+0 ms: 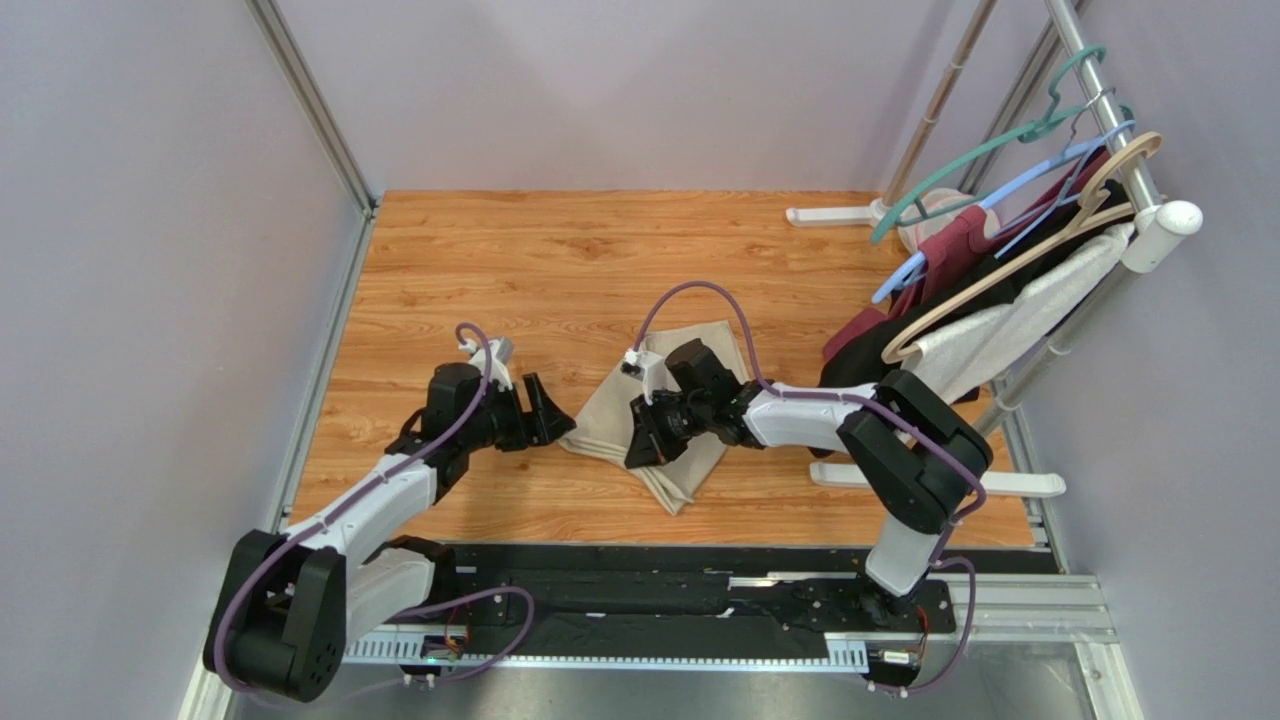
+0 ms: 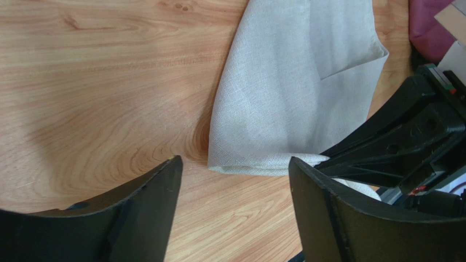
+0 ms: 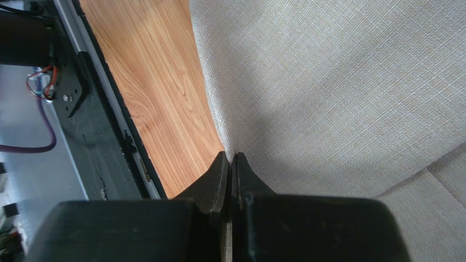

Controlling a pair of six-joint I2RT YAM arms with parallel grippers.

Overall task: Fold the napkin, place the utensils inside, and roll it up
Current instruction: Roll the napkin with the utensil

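Note:
The beige napkin lies partly folded on the wooden table, in the middle. It fills much of the left wrist view and the right wrist view. My right gripper is shut on an edge of the napkin, with cloth showing between the jaws. My left gripper is open and empty, just left of the napkin's folded corner. The right gripper's black fingers show in the left wrist view. No utensils are in view.
A rack with hangers and white and maroon garments stands at the right. Its white feet rest on the table. Grey walls close in the left, back and right. A black rail runs along the near edge.

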